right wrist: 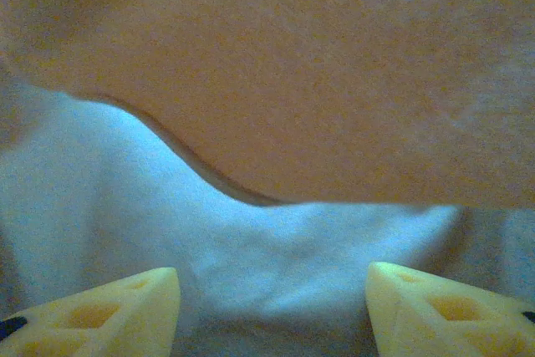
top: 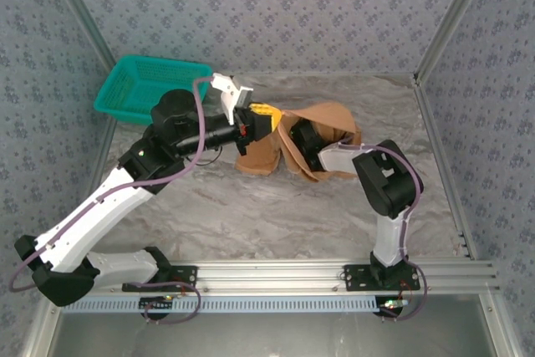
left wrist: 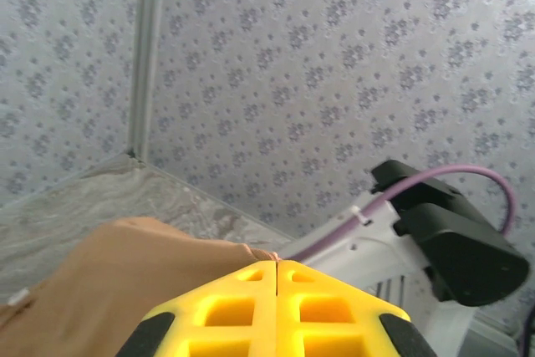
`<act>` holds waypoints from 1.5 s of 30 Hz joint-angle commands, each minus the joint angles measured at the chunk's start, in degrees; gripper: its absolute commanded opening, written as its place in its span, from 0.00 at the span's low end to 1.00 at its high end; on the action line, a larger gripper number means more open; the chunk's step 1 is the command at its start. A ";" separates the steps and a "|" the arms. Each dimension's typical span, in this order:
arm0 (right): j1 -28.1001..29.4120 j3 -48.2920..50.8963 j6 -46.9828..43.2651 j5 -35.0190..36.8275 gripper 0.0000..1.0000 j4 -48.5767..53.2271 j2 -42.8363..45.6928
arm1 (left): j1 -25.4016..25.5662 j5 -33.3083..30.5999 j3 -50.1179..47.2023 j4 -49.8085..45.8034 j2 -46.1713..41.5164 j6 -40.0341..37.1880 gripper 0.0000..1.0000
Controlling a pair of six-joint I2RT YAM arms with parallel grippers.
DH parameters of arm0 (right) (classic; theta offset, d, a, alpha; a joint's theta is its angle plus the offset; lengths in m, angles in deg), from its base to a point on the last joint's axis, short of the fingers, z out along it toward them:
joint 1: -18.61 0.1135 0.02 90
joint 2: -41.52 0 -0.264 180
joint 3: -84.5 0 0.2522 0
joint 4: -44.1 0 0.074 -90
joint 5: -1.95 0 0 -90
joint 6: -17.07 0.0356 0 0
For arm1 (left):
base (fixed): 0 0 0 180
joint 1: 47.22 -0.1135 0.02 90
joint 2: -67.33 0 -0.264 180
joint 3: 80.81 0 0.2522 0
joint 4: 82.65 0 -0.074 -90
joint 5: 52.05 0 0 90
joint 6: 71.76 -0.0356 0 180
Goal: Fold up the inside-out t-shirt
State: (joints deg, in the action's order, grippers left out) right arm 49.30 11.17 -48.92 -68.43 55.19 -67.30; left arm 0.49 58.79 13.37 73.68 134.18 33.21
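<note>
The inside-out t-shirt (top: 328, 118) is an orange-tan bunch at the middle back of the table, with a flap hanging down at the left (top: 259, 156). My left gripper (top: 262, 113) is raised over its left side and shut on a pinch of the shirt's edge (left wrist: 266, 252); the yellow jaws meet with cloth at their tip. A small white tag (left wrist: 18, 297) shows on the cloth. My right arm (top: 384, 181) reaches left into the shirt's folds. My right gripper (right wrist: 272, 311) is open and low over the pale table, with the shirt's hem (right wrist: 334, 81) hanging just ahead and nothing between its fingers.
A teal mesh basket (top: 146, 85) stands at the back left corner. Patterned walls and metal posts (top: 439, 35) close the table in on three sides. The marbled tabletop (top: 251, 215) lies bare in front of the shirt.
</note>
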 commanded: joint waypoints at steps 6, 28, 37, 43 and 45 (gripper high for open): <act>-1.42 0.15 -4.87 -1.68 0.65 3.89 1.95 | -1.44 -1.51 3.80 0.47 0.10 -1.69 0.00; -2.03 4.59 -7.41 -0.53 0.73 2.73 2.99 | -3.41 -0.19 6.60 0.15 -0.54 -1.94 0.00; -2.61 -1.55 -7.71 -0.71 0.77 3.95 -2.54 | -3.58 3.76 4.95 3.67 -2.45 0.41 0.00; -1.97 -4.30 -8.68 -1.97 0.80 3.49 -2.86 | -3.65 4.81 4.24 3.70 -0.98 1.69 0.00; -1.79 -4.36 -9.48 -2.43 0.81 2.68 -1.66 | -3.61 5.13 4.00 3.74 -0.69 1.84 0.00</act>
State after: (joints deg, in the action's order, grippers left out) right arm 47.38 8.18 -57.38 -70.49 56.41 -69.50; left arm -2.97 61.45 17.46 73.13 133.89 33.97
